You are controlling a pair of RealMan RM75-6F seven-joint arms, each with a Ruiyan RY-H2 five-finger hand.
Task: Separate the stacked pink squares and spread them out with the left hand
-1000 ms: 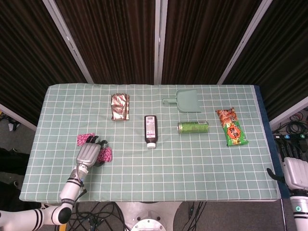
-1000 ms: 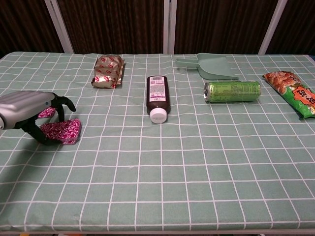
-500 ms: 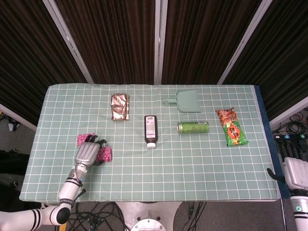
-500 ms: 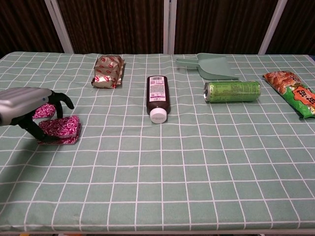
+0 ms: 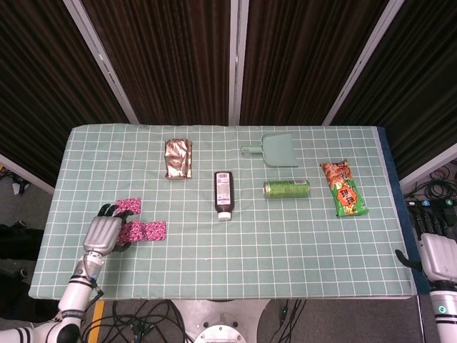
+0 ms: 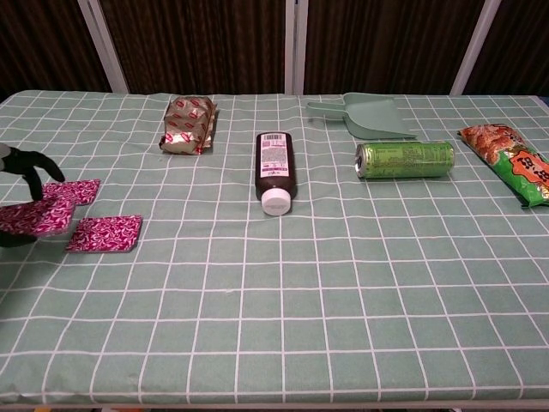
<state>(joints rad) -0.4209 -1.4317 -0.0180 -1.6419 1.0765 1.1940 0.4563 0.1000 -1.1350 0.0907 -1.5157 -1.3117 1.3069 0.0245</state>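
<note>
A green gridded desk (image 5: 285, 236) seen from above and from chest height. Near its left edge the left robot hand (image 5: 101, 232) appears to hold one pink square (image 6: 39, 217) raised slightly off the cloth, its dark fingers (image 6: 30, 165) curled around it. A second pink square (image 6: 105, 233) lies flat just right of it, and a third (image 6: 73, 191) lies behind, overlapped by the held one. The likely risk is that the held square comes down on the one behind it, leaving them still stacked, or slides off the near desk edge. The right robot hand (image 5: 436, 256) waits off the desk's right side; its fingers are spread.
</note>
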